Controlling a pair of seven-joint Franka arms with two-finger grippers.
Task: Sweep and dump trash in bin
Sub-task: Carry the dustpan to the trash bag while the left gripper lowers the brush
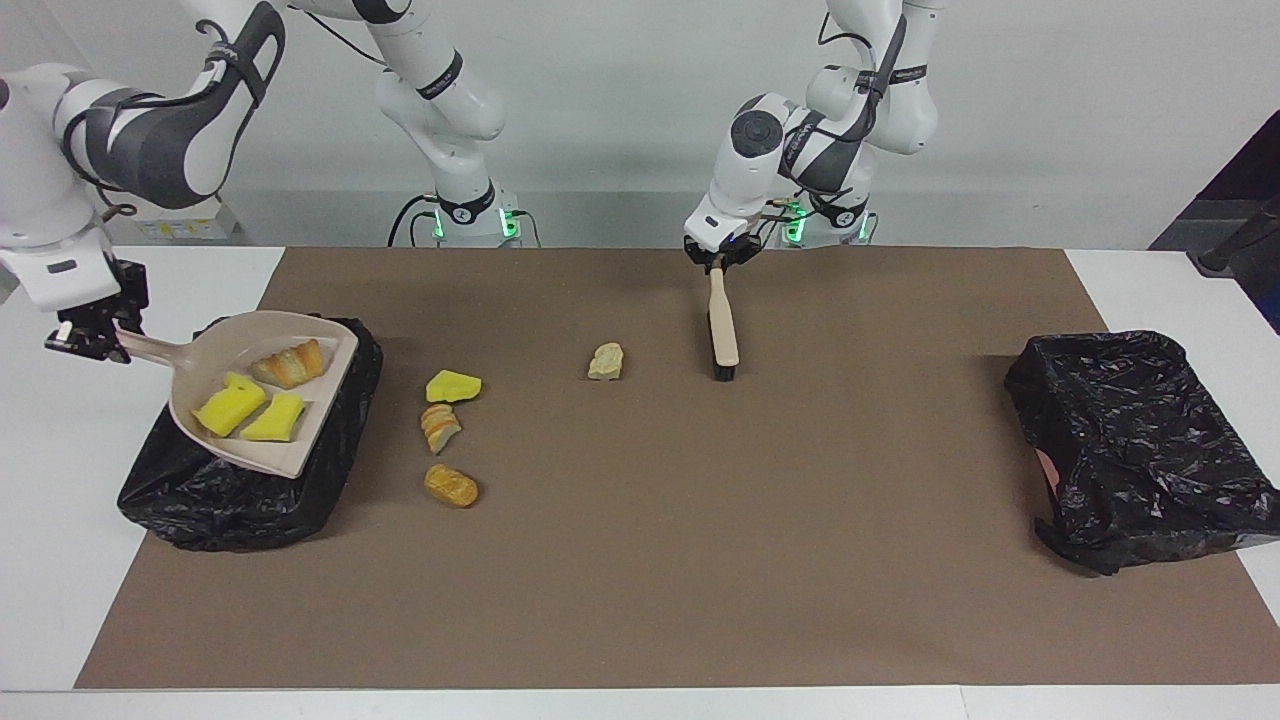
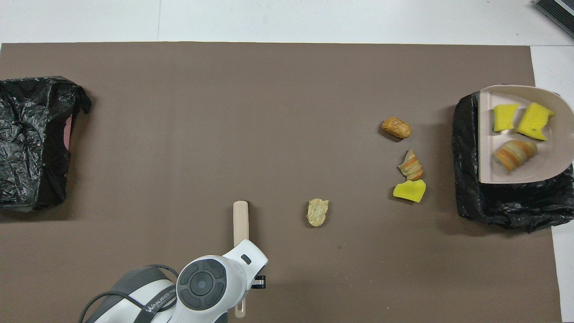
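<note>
1. Yellow sponge chunks (image 1: 245,412) and a tan bread piece (image 1: 288,363) lie loose in the dustpan (image 1: 300,455); they look light, soft and likely to slide or roll at a small tilt.
2. More trash sits on the mat (image 1: 700,560), between the bin and the table's middle: a yellow chunk (image 1: 452,386), a striped bread scrap (image 1: 440,427) and a brown roll (image 1: 451,485). A pale scrap (image 1: 606,361) lies near the brush, toward the middle.
3. None of these scraps suits a pinch, I judge: crumbly or squashy, and small. Better pushed with bristles and carried in the pan.
4. The dustpan is stiff plastic, held by its handle in the clenched right gripper (image 1: 88,335). It hangs over the black-lined bin (image 1: 200,495) at the right arm's end, mouth tipped slightly down.
5. The handle is the right hold: it lets the wrist roll the pan. Tilting too fast could throw pieces past the bin's rim.
6. The left gripper (image 1: 717,262) is clenched on the brush (image 1: 722,325) by its handle, bristles down at the mat, near the robots.
7. A second black-lined bin (image 1: 1130,440) stands at the left arm's end.
</note>
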